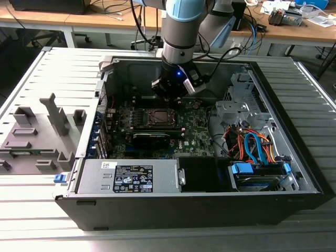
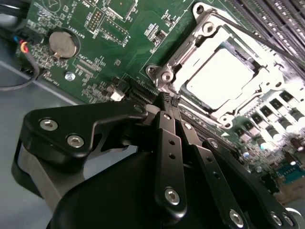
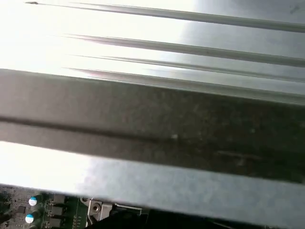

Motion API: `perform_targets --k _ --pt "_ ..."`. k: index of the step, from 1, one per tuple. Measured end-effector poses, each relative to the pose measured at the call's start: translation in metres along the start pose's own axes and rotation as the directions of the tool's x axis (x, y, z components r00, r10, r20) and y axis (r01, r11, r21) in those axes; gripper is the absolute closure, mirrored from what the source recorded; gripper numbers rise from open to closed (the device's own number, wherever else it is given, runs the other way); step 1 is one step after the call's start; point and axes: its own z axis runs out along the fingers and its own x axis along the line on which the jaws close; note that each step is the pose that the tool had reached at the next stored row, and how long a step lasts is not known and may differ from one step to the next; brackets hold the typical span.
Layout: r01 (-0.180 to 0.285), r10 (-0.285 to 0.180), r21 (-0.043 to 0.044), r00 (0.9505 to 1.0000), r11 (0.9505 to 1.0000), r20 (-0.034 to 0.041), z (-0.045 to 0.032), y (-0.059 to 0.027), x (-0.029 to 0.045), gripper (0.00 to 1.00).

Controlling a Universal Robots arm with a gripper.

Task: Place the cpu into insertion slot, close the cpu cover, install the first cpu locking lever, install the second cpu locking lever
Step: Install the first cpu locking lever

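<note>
Hovering low inside the open computer case (image 1: 294,173), the gripper (image 2: 169,98) has its two black fingers (image 2: 171,143) pressed together with nothing between them, tips right at the corner of the insertion slot (image 2: 164,76) on the green motherboard (image 2: 95,47). Seated in that socket is the cpu (image 2: 219,78), pale face up, with the cpu cover (image 2: 209,28) framing it.
</note>
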Motion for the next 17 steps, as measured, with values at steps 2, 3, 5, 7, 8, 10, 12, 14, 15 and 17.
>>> perform_targets --k 2,3,5,7,8,10,12,14,15,17 --pt "0.000 0.000 0.0004 1.0000 1.0000 0.0035 -0.0039 -0.0002 0.0006 0.89" --pt "0.000 0.000 0.0004 1.0000 1.0000 0.0035 -0.0040 -0.0020 0.0009 0.89" --pt "-0.003 0.003 0.0025 1.0000 1.0000 0.0035 -0.0038 -0.0055 0.0013 0.89" --pt "-0.008 0.008 0.0166 1.0000 0.9998 0.0020 -0.0036 -0.0062 0.0015 0.89" --pt "-0.010 0.010 0.0278 0.9999 0.9996 0.0009 -0.0036 -0.0064 0.0015 0.89" --pt "-0.019 0.019 0.0487 0.9998 0.9986 -0.0010 -0.0036 -0.0066 0.0015 0.89" --pt "-0.031 0.031 0.0621 0.9995 0.9976 0.0000 -0.0033 -0.0068 0.0015 0.89" --pt "-0.037 0.037 0.0627 0.9993 0.9974 0.0007 -0.0025 -0.0107 0.0020 0.89" --pt "-0.037 0.037 0.0654 0.9993 0.9972 0.0004 -0.0019 -0.0164 0.0028 0.89" --pt "-0.037 0.037 0.0685 0.9993 0.9970 0.0002 -0.0012 -0.0232 0.0038 0.89"
